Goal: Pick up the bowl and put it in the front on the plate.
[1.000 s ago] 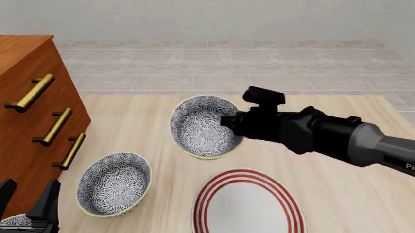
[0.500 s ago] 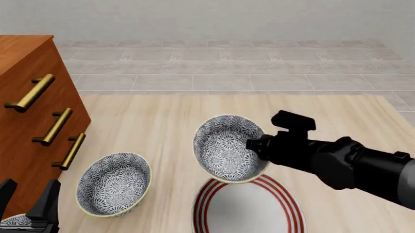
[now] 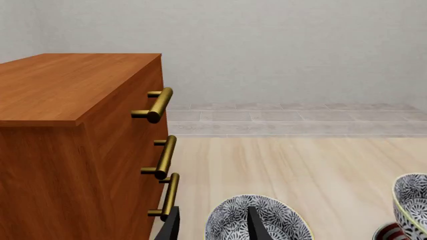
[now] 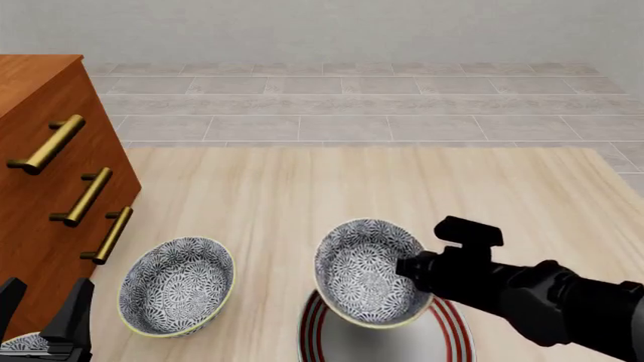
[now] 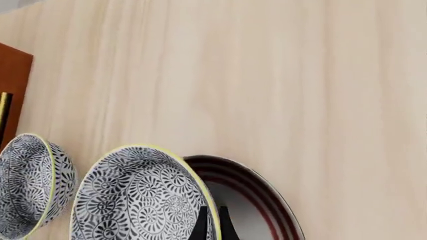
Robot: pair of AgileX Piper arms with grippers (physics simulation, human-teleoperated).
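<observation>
My right gripper (image 4: 405, 266) is shut on the right rim of the bowl (image 4: 367, 271), a deep blue-grey floral bowl with a pale yellow rim. The bowl hangs tilted, its mouth facing up and toward the front, just above the plate (image 4: 455, 326), a white plate with red rings at the table's front. In the right wrist view the fingers (image 5: 201, 225) pinch the bowl (image 5: 140, 200) rim, with the plate (image 5: 263, 192) behind it. My left gripper (image 4: 42, 309) stands open at the front left, holding nothing. The left wrist view catches the held bowl (image 3: 410, 205) at its edge.
A look-alike bowl (image 4: 176, 285) sits on the table left of the plate, seen beyond the left gripper (image 3: 213, 227). Part of another bowl (image 4: 20, 343) shows at the front left corner. A wooden dresser (image 4: 50, 188) with brass handles lines the left side.
My right arm has carried the bowl from the table's middle toward the front and lower, so it now hangs over the plate. The left arm has not moved.
</observation>
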